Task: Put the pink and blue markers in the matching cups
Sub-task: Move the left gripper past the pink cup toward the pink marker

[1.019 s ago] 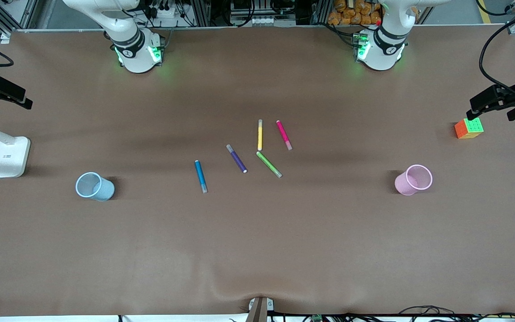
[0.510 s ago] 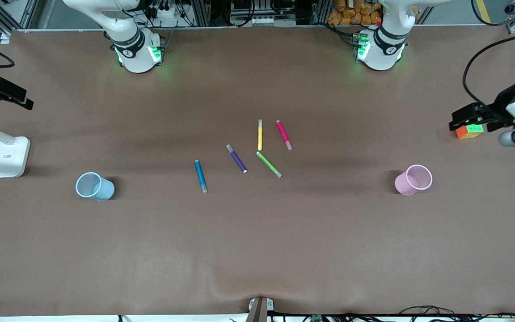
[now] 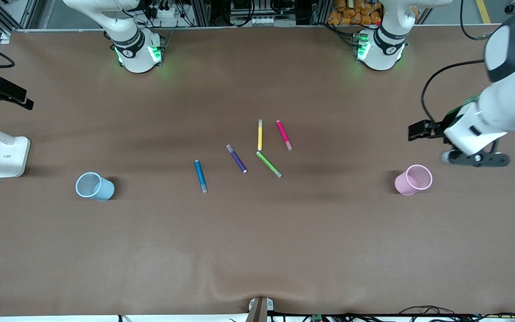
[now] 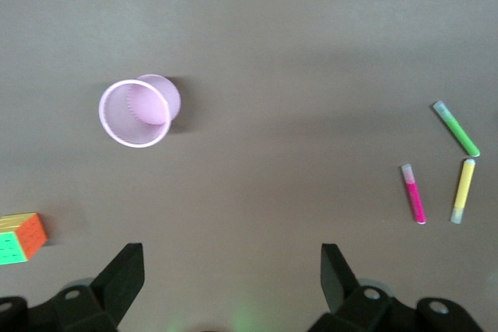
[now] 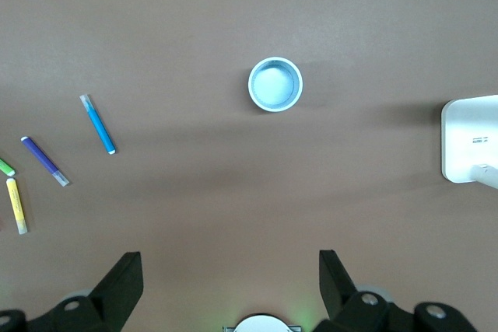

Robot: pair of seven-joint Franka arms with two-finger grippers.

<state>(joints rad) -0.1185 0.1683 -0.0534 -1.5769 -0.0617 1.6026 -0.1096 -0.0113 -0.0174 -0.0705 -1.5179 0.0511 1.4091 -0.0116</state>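
The left arm is swinging in from the desk edge at its own end; its left tool point(image 4: 232, 285), fingers spread and empty, now hangs over the desk beside the pink cup point(image 3: 413, 180), covering the colour cube point(image 4: 21, 238) in the front view. Likely heading for the pink marker point(image 3: 283, 134) mid-desk. The right tool point(image 5: 230, 285), released, is waiting at the desk edge by the white lamp base; the blue marker point(image 3: 200, 176) is lying untouched. Brown desk point(image 3: 257, 250), white lamp base point(image 3: 10, 156) at the right arm's end.

White arms point(image 3: 499, 112), black cables, green-lit bases point(image 3: 139, 56).
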